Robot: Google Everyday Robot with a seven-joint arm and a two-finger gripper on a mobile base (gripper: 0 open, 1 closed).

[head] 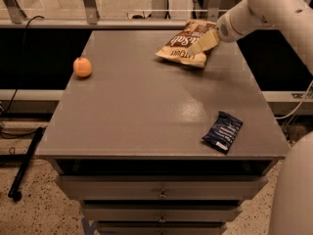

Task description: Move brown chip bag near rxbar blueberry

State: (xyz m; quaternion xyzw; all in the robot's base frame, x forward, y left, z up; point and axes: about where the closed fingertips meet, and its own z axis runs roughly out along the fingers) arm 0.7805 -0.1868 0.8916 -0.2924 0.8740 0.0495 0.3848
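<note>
The brown chip bag [182, 47], dark brown and cream with white "Sea Salt" lettering, lies at the back right of the grey table [146, 111]. My gripper [204, 42], on a white arm reaching in from the upper right, is over the bag's right end. The rxbar blueberry [223, 131], a small navy wrapper, lies near the table's front right corner, well apart from the bag.
An orange round fruit [82, 67] sits at the table's left side. Drawers [161, 194] show under the tabletop. A metal railing [90, 6] runs behind the table. A black cable and pole [24, 163] lie on the floor at left.
</note>
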